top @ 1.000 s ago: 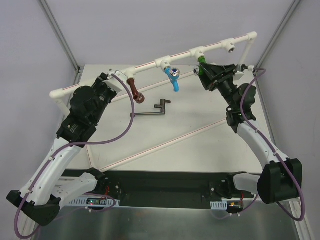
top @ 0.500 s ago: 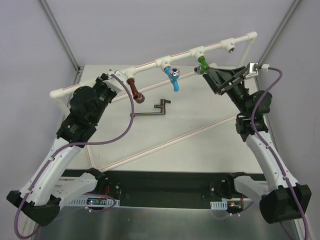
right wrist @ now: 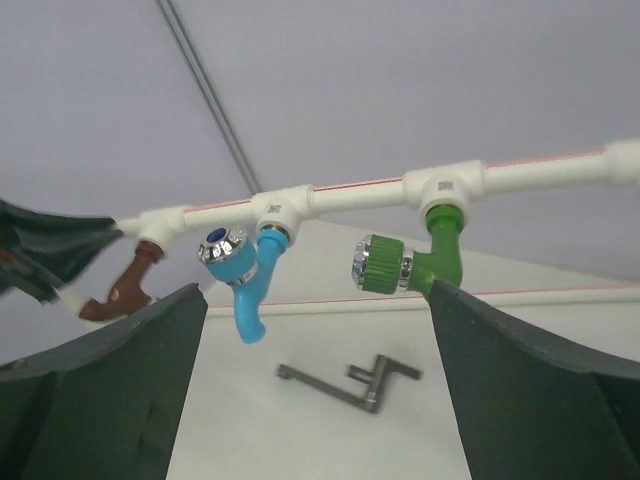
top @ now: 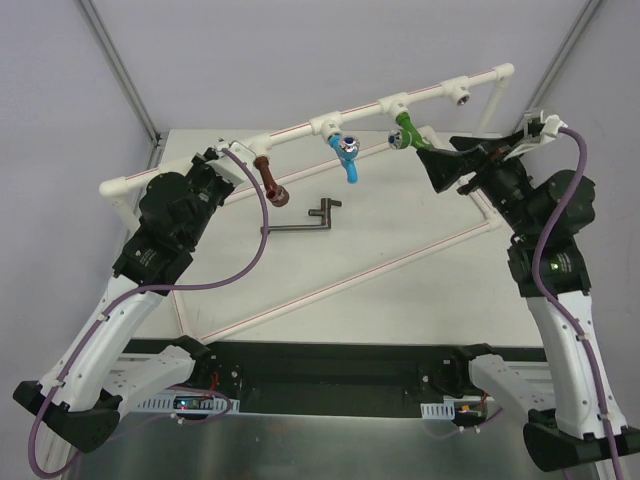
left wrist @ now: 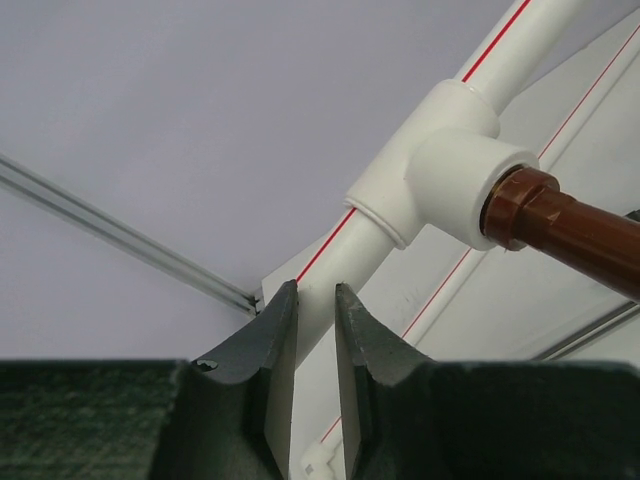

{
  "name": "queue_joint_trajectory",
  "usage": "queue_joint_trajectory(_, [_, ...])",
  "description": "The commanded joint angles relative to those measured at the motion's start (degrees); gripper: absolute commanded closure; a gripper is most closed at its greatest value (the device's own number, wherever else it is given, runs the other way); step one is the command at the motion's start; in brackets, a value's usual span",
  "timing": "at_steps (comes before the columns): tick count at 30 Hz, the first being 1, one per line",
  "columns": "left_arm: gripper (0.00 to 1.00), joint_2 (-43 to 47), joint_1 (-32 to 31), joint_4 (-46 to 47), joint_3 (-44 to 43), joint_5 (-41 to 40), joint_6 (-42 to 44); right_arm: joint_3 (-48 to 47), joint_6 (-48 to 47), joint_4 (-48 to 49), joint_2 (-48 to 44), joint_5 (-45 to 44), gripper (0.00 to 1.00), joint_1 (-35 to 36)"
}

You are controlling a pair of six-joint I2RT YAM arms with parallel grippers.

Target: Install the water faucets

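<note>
Top view: three faucets hang from the white pipe frame [top: 300,128]: brown faucet [top: 272,181] on the left, blue faucet [top: 347,156] in the middle, green faucet [top: 404,129] on the right. One tee at the far right looks empty. The left tool [top: 227,158] is at the pipe just beside the brown faucet's tee. The right tool [top: 434,163] is spread wide, holds nothing, and is near the green faucet but apart from it. A metal faucet [top: 305,217] lies on the counter [top: 400,260] below the frame.
- Risk: the wide right tool could clip the green faucet's silver end if it swings in, twisting it or the frame.
- No writing seen here.

Left wrist view: the tool is nearly shut and holds nothing, with the pipe, the tee [left wrist: 440,165] and the brown faucet's threaded end just beyond.
- Risk: the round, smooth pipe is not held by this tool, so the frame could roll or tip under any torque from the other arm.
- The only marking is a red stripe along the pipe. No text.

Right wrist view: the tool fingers stand wide at both edges with nothing between them. The green and blue faucets are ahead on their tees, and the metal faucet is below.
- Risk: I cannot tell how far the green faucet is threaded. If loose, it may droop or drop.
- There is a small raised mark on the tee above the green faucet, too small to read.
</note>
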State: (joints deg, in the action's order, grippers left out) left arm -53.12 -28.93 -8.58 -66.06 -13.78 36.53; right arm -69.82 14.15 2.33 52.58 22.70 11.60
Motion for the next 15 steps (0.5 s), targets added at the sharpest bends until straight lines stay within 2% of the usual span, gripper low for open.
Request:
queue_joint_trajectory(1, [1.00, -2.2, -0.6, -9.4, 1.9, 2.6, -3.8, -8.8, -38.9, -17.2, -1.5, -8.7, 0.04, 4.7])
queue_joint_trajectory(4, [1.00, -2.0, -0.6, -9.3, 1.9, 2.7, -3.8, -10.9, -52.6, -22.3, 1.4, -10.1, 0.04, 7.8])
queue_joint_trajectory(8, [1.00, -2.0, -0.6, -9.4, 2.0, 2.4, -3.7, -12.3, -63.1, -24.7, 5.0, -14.6, 0.04, 11.8])
queue_joint_trajectory(15, [1.00, -2.1, -0.6, -9.4, 2.1, 2.1, -3.5, -14.1, -72.1, -23.5, 10.8, -19.3, 0.04, 15.5])
